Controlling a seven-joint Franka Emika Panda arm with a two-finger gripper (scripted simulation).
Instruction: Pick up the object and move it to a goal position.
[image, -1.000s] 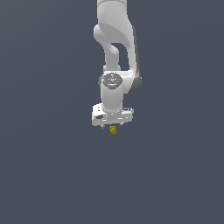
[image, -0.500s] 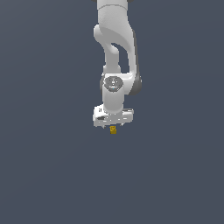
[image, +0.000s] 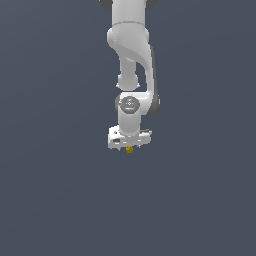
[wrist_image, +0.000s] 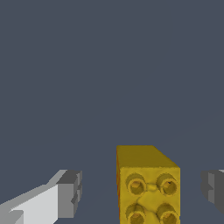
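The object (image: 129, 149) is a tiny mustard-yellow block right under the white hand of the arm, near the middle of the exterior view. In the wrist view the object (wrist_image: 146, 183) is a yellow studded brick lying between my two fingers. My gripper (wrist_image: 140, 189) is open and straddles it. One grey fingertip (wrist_image: 69, 192) stands apart from one side of the brick, and the other fingertip (wrist_image: 213, 186) stands apart from the opposite side. Neither pad touches it. In the exterior view the gripper (image: 129, 146) points straight down, its fingers too small to make out.
A plain dark grey-blue surface fills both views. The white arm (image: 131, 60) comes down from the exterior view's top. No other objects, containers or edges show.
The hand has come down a little toward the yellow block. The block has stayed where it was.
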